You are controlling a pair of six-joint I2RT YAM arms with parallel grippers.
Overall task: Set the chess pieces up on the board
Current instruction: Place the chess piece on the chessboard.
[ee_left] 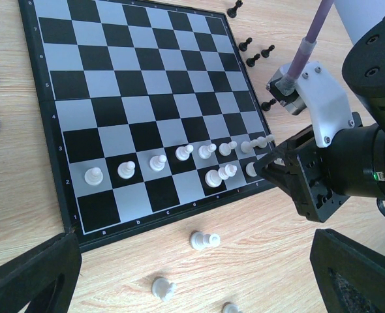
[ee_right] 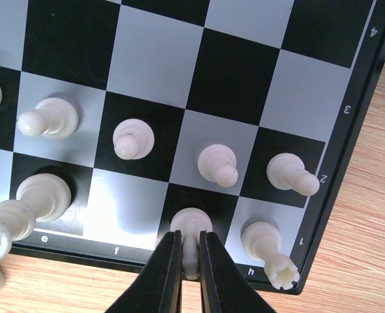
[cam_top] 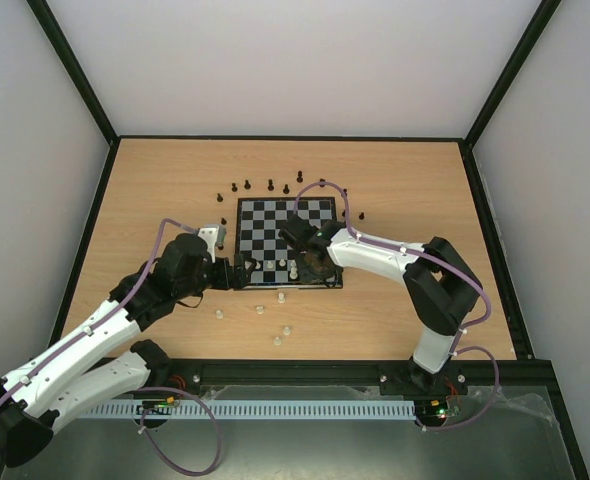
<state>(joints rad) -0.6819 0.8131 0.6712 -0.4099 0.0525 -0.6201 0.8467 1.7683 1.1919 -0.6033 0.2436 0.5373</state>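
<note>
**Gripping a white chessman on the board's near row**

The right fingers [ee_right: 169,274], slim, smooth and black, are pinched shut on a cream-white chessman [ee_right: 191,225]. It stands on a black square in the nearest row of the board [ee_right: 153,59], a glossy square of black and silvery checks in a thin black frame. A castle-topped piece [ee_right: 269,251] fills the corner square beside it. Four round-headed pawns [ee_right: 217,163] show whole in the row behind.

The left fingers [ee_left: 32,277], blunt matte black blocks, are spread wide over the pale wood-grain tabletop [cam_top: 155,180] at the board's near left corner, holding nothing. Five loose white pieces [cam_top: 260,308] lie on the tabletop before the board. Several tiny black pieces [cam_top: 270,184] stand in a loose line beyond its far edge.
</note>
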